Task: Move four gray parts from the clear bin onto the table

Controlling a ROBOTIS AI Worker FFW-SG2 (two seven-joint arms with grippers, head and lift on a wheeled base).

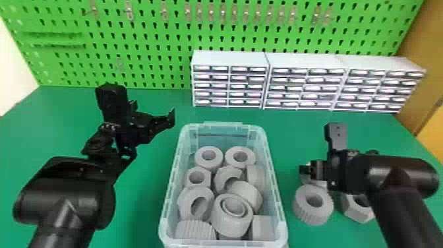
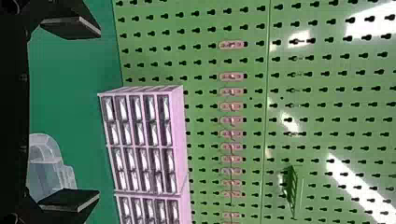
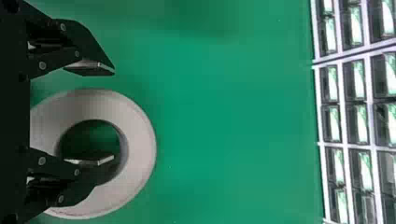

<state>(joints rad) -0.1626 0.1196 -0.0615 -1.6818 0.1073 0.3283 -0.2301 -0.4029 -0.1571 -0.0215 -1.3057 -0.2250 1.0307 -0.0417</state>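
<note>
Fingers of my right gripper [image 1: 319, 151] stand apart, gripping nothing, with one overlapping the hole of a thick gray ring [image 3: 137, 147]. Nearer me than that hand, a ribbed gray ring [image 1: 313, 216] and a hexagonal gray nut [image 1: 354, 212] sit on the green table [image 1: 291, 132]. To its left, the clear bin [image 1: 276, 184] holds more gray parts [image 1: 230, 227]; beyond that, I have my left gripper [image 1: 143, 102] spread and empty.
</note>
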